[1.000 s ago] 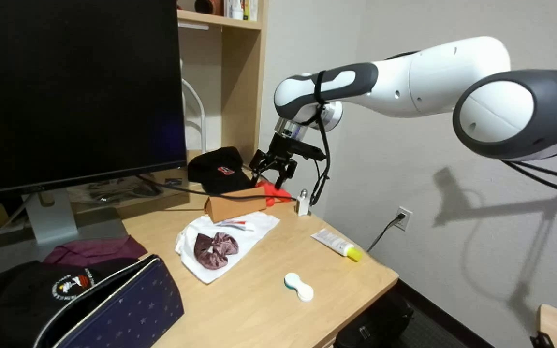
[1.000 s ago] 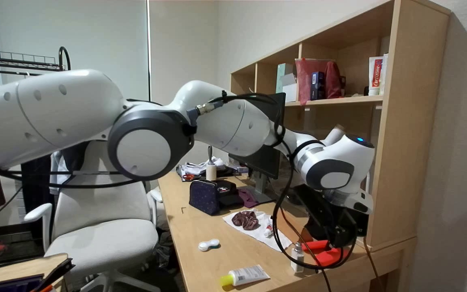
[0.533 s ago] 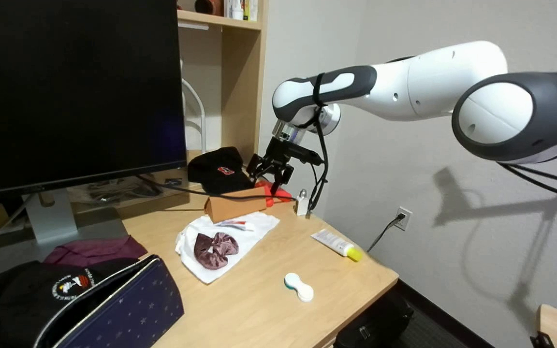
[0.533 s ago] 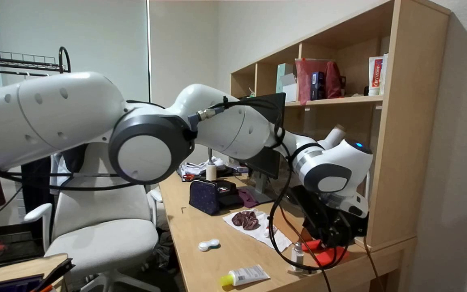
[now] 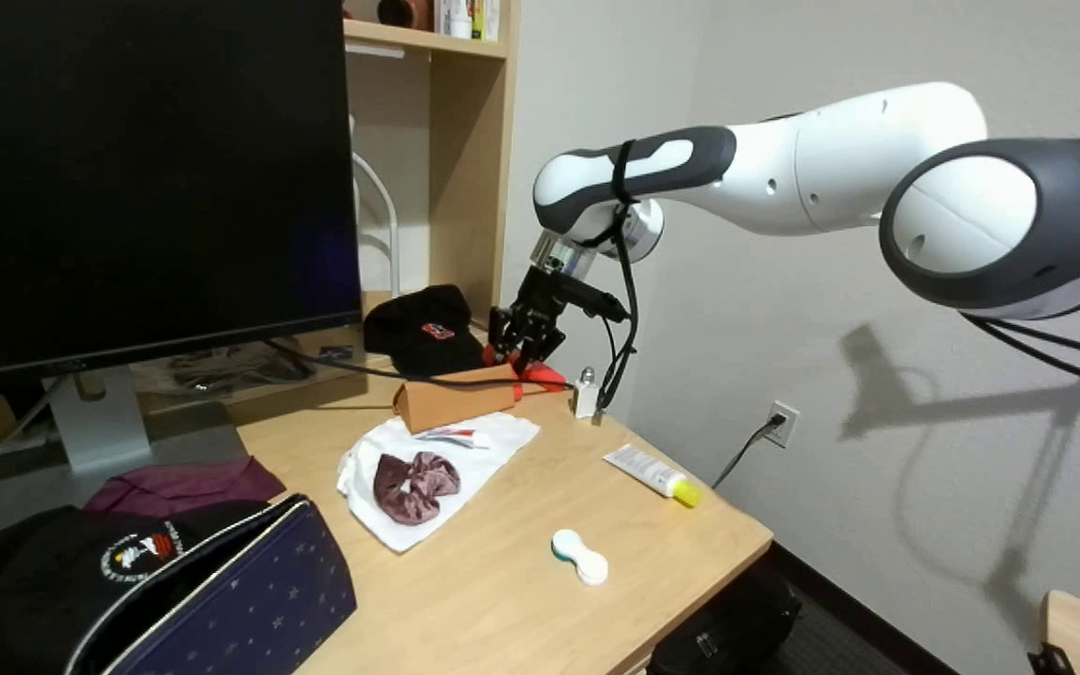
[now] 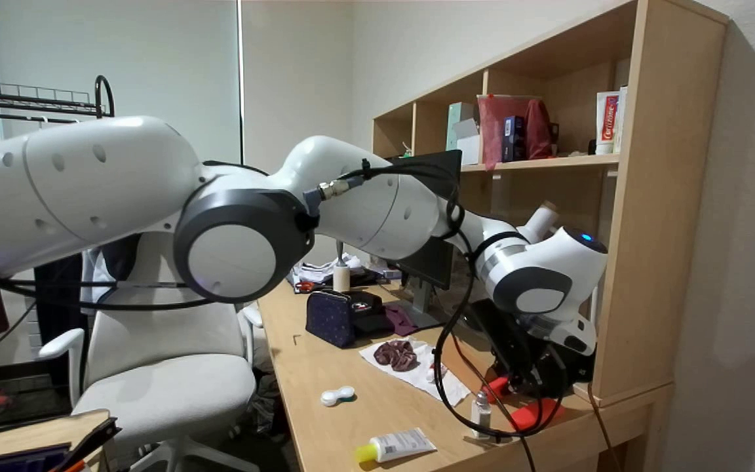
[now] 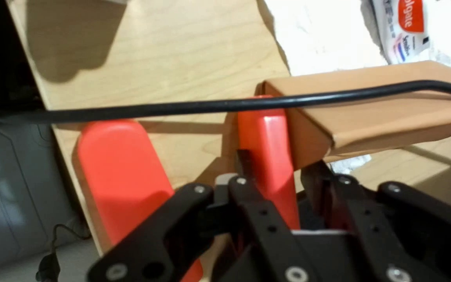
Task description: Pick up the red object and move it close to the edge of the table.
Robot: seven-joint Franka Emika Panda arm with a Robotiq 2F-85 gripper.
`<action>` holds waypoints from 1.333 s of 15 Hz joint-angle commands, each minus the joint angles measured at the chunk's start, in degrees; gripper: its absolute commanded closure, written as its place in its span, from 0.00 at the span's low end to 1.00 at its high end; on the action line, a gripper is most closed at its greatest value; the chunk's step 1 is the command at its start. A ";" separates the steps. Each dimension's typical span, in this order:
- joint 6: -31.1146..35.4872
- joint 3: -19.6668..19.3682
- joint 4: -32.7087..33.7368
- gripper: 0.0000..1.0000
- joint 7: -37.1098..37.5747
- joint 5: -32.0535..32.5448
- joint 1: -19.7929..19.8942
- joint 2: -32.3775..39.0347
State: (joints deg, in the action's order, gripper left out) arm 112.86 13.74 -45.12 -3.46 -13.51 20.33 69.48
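Observation:
Two red things lie on the table beside a brown box. The narrower red bar stands between the fingers of my gripper in the wrist view. Its left side touches one finger, while a gap shows between the bar and the opposite finger, so the jaws are part-way open around it. A wider flat red piece with a rounded end rests along the table's edge, outside the jaws. In an exterior view the narrower bar peeks out past the gripper, and the wide piece lies behind the cables.
The brown box sits right against the bar, with a black cable crossing above both. Close by stand a small white bottle and a black cap. A yellow-tipped tube and a lens case lie nearer the front.
The jaws have narrowed around the narrower red bar. That bar has shifted and turned slightly, and the brown box and white cloth have been nudged a little toward the monitor.

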 commanded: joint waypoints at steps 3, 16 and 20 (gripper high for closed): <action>-1.28 2.10 2.95 0.90 -1.15 -1.36 1.40 0.47; -0.28 2.44 4.80 0.88 -1.08 -0.10 1.26 -0.96; -1.02 0.68 4.84 0.88 0.53 1.54 -0.35 -0.26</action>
State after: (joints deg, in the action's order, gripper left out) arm 112.92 15.23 -41.30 -4.02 -13.02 21.03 68.79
